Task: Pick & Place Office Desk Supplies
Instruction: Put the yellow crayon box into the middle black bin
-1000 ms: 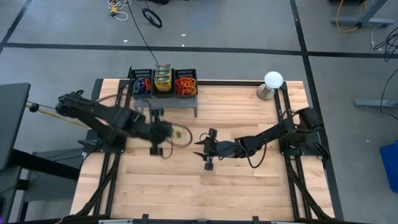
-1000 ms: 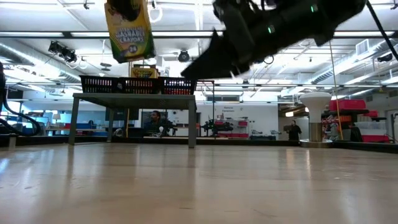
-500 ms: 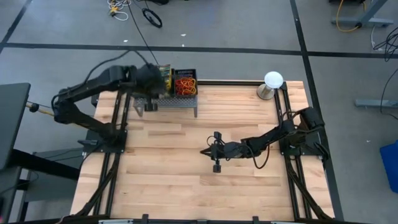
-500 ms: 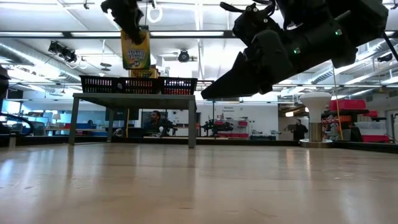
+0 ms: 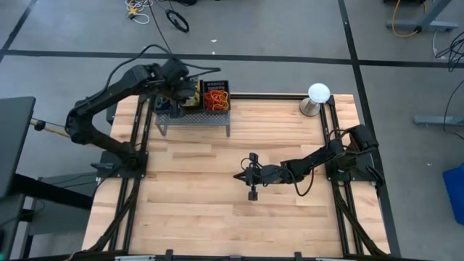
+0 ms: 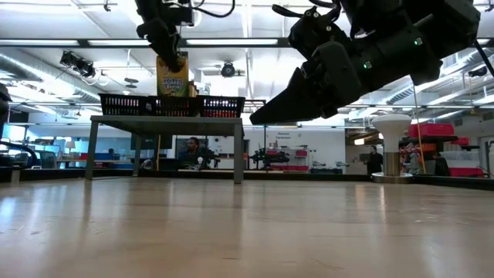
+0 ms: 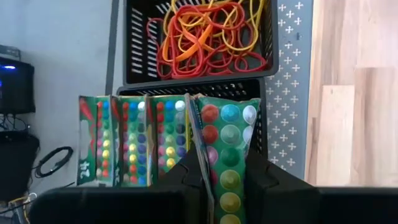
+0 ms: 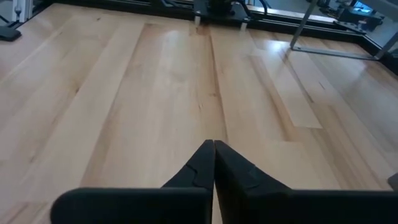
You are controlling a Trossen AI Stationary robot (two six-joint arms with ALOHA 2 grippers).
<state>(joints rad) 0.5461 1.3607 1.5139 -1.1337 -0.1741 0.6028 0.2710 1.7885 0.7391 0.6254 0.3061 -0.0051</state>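
Looking down from above, you see your left claw [image 7: 224, 186] over the black mesh organiser tray [image 5: 192, 109] on its raised grey stand at the far edge of the pale wooden worktop [image 5: 217, 210], its fingers [image 7: 277, 180] clamped on a yellow-and-green cardboard crayon box [image 7: 229, 155]. That box stands upright in the tray's middle compartment, beside three more crayon boxes [image 7: 134, 146]. A tangle of red, orange and yellow rubber-band loops [image 7: 202, 31] fills the neighbouring compartment. Your right claw [image 8: 213, 163] hangs above the bare middle of the worktop, pinched fully together and gripping nothing.
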